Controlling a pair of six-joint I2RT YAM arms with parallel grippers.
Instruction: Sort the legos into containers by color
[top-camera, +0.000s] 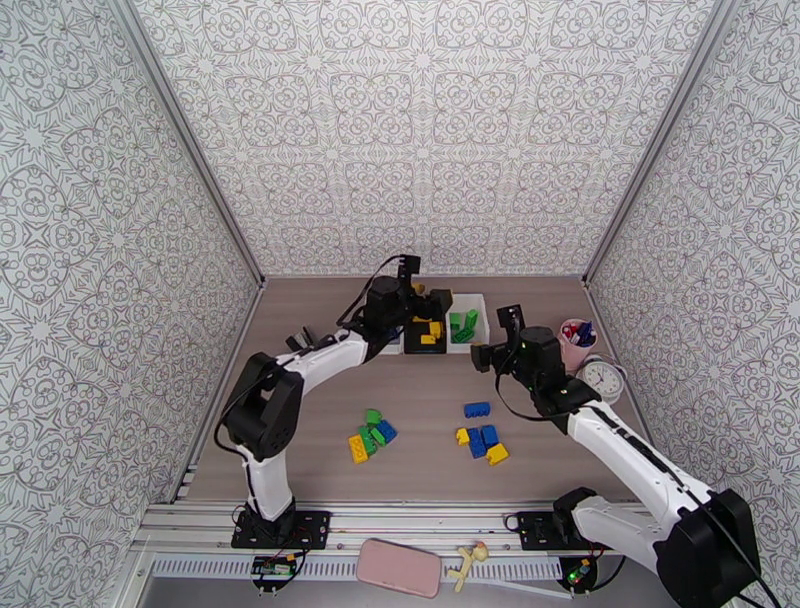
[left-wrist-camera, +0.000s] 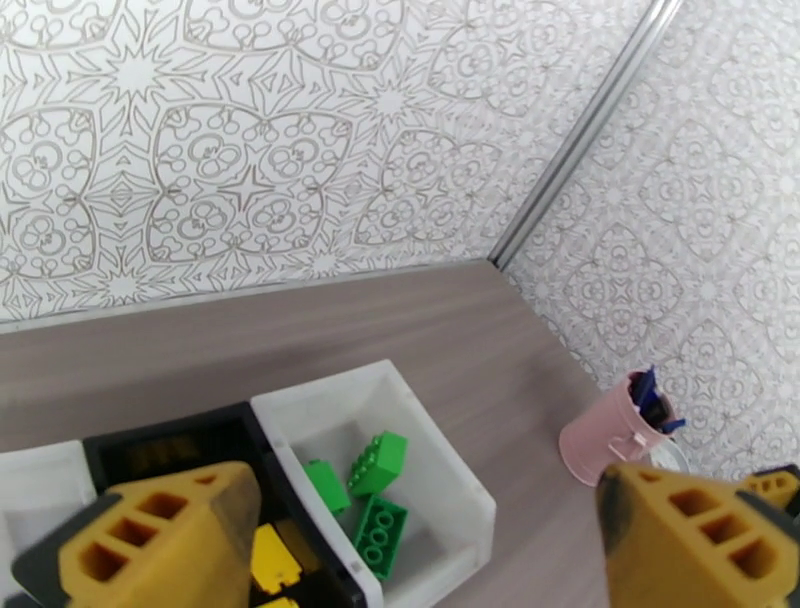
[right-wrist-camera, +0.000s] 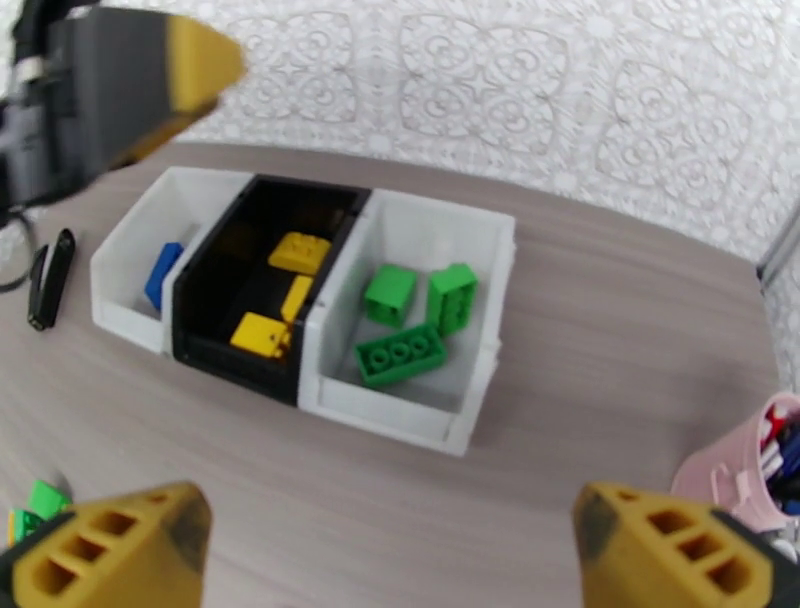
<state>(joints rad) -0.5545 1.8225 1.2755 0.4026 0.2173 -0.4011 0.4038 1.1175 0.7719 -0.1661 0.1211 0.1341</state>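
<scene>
2 grippers spread wide, empty: left gripper (left-wrist-camera: 422, 492) over black bin (right-wrist-camera: 200, 300), right gripper (right-wrist-camera: 390, 505) before the row. Black bin: 3 yellow bricks (right-wrist-camera: 298, 252); right white bin (right-wrist-camera: 482, 290): 3 green bricks (right-wrist-camera: 400, 355); left white bin (right-wrist-camera: 125, 295): 1 blue brick (right-wrist-camera: 163, 275). Loose legos (top-camera: 372, 436) on table (top-camera: 430, 400)

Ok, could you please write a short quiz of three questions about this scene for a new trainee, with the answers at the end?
1. True or false: the black bin holds yellow bricks.
2. Which colour are the bricks in the right white bin? A) blue B) green C) yellow
3. Fill in the missing word: the left gripper and the right gripper both have their jaws ____.

Key: 1 true; 2 B; 3 open.
</scene>
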